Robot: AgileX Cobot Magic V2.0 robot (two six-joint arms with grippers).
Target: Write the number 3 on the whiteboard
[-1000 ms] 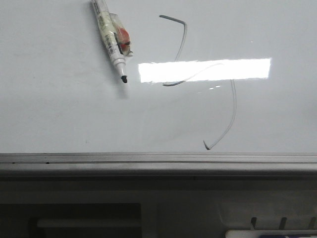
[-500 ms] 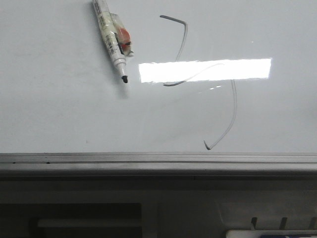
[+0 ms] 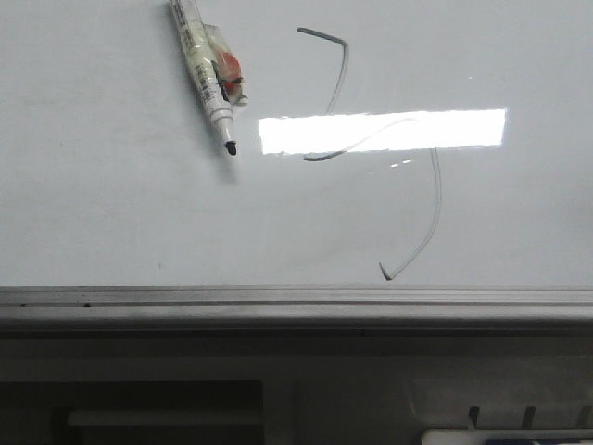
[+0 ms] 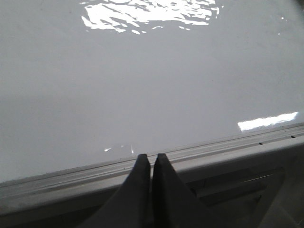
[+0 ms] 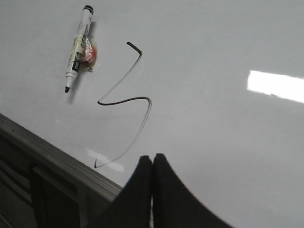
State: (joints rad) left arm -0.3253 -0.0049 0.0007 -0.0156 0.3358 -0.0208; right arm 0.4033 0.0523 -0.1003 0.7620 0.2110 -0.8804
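The whiteboard (image 3: 111, 213) fills the front view, pale and glossy with a grey metal rim along its near edge. A thin dark-grey number 3 (image 3: 343, 83) is drawn on it, lanky, with hooked ends; the same number 3 (image 5: 124, 100) shows in the right wrist view. A white marker (image 3: 206, 74) lies uncapped on the board to the left of the figure, tip toward the rim, also visible as the marker (image 5: 77, 47). My left gripper (image 4: 152, 156) is shut and empty over the rim. My right gripper (image 5: 152, 157) is shut and empty, over the board near the 3's lower hook.
A bright rectangular glare (image 3: 382, 131) crosses the middle of the 3. A red-and-clear wrapper or cap (image 3: 229, 72) is stuck beside the marker. Below the rim (image 3: 296, 297) runs a dark grey ledge (image 3: 296, 371).
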